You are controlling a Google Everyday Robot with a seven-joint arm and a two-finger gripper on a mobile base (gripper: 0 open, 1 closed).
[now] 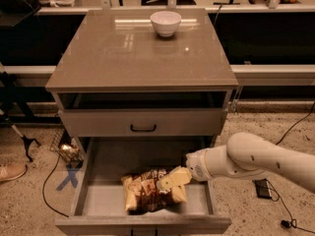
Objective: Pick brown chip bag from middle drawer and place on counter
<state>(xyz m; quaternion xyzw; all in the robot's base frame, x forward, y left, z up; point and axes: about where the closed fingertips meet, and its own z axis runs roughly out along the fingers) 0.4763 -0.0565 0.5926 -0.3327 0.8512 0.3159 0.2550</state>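
- The one camera looked from in front of and above the grey wooden cabinet (142,122), tilted steeply down. The glossy taupe-grey counter (142,58) showed as a broad slab narrowing toward the top of the frame.
- It faced the cabinet squarely. The pulled-out, deep grey middle drawer (113,200) lay lowest, its front reaching the frame's bottom edge.
- It stood near enough that the cabinet filled most of the width, with speckled stone floor (256,215) on both sides and a long pale ledge (275,73) behind.
- The white robot arm (261,159) entered from the right edge. Its pale-yellow gripper (173,178) sat low and near centre, over the crinkly brown-and-yellow chip bag (145,195) in that drawer.
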